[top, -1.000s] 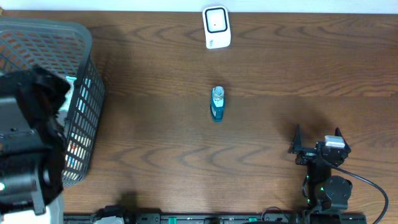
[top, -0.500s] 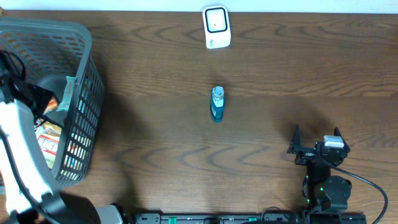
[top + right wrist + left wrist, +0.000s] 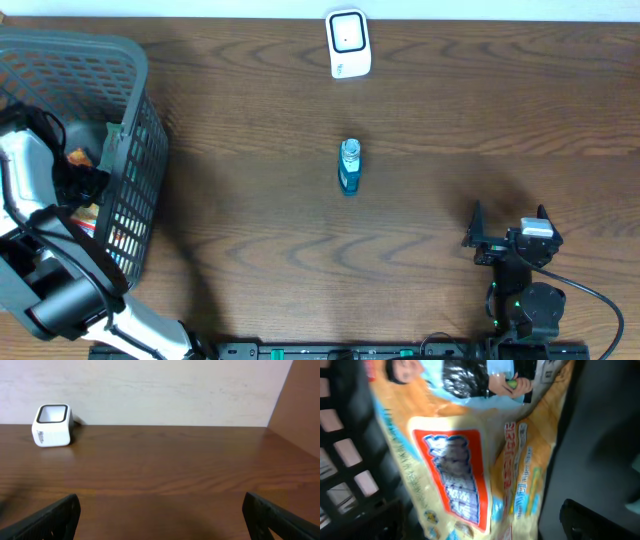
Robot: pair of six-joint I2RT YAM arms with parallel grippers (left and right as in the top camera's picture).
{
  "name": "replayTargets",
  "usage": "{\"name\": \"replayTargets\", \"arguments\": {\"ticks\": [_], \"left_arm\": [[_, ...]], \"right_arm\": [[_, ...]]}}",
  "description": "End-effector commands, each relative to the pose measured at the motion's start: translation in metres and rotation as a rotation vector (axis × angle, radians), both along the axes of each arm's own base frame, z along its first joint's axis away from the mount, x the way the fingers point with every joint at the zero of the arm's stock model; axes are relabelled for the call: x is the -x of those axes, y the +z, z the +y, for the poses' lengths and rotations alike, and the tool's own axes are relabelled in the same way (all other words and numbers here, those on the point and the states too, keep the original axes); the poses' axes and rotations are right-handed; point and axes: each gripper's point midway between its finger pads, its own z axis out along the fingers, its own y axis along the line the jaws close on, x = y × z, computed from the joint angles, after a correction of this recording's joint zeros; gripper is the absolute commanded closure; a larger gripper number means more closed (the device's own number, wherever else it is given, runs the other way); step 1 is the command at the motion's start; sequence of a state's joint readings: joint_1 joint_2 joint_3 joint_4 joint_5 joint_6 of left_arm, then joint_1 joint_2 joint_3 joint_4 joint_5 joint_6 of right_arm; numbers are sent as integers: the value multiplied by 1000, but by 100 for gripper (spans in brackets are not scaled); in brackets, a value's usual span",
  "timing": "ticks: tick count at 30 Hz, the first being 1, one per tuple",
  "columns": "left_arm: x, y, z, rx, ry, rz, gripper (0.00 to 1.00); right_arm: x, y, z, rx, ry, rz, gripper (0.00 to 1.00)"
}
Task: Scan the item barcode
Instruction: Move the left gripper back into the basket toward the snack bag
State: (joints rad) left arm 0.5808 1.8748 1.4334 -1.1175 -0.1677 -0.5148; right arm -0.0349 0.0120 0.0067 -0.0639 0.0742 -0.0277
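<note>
We are judging the packet [image 3: 465,460], lying inside the basket [image 3: 135,70], as light, crinkly and slippery; pinching a flat edge is looking best. Our left gripper [image 3: 480,522] is hanging spread wide over it, grasping nothing. Our right gripper [image 3: 160,515], well apart from the basket, is gaping empty too.

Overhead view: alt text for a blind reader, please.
A teal bottle sits mid-table, a white scanner at the far edge. The left arm reaches into a grey basket; the right gripper rests open, near right.
</note>
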Motion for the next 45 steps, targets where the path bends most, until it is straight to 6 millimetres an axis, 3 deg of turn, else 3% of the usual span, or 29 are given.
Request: {"name": "replayTargets", "arguments": {"ticks": [1, 7, 8, 9, 11, 13, 20, 24, 27, 32, 37, 41, 45], "left_arm": [[8, -14, -3, 14, -17, 23, 1], [30, -46, -1, -6, 6, 57, 0], [33, -50, -1, -4, 12, 59, 7], [36, -54, -1, -2, 18, 62, 19], [42, -56, 1, -3, 30, 72, 58], [46, -55, 3, 0, 43, 76, 89], [47, -40, 5, -3, 52, 63, 93], [38, -7, 10, -44, 54, -5, 93], [20, 29, 8, -60, 56, -152, 93], [2, 110, 7, -177, 83, -436, 93], [8, 193, 2, -353, 64, -688, 93], [18, 249, -18, -425, 38, -894, 93], [13, 297, -57, -378, -83, -1141, 93]], "right_arm": [[0, 0, 2, 11, 12, 1, 1], [0, 0, 2, 11, 12, 1, 1], [0, 0, 2, 11, 12, 1, 1], [0, 0, 2, 11, 12, 1, 1], [0, 0, 2, 11, 12, 1, 1], [0, 0, 2, 11, 12, 1, 1], [0, 0, 2, 11, 12, 1, 1], [0, 0, 2, 11, 12, 1, 1], [0, 0, 2, 11, 12, 1, 1], [0, 0, 2, 11, 12, 1, 1], [0, 0, 2, 11, 12, 1, 1], [0, 0, 2, 11, 12, 1, 1], [0, 0, 2, 11, 12, 1, 1]]}}
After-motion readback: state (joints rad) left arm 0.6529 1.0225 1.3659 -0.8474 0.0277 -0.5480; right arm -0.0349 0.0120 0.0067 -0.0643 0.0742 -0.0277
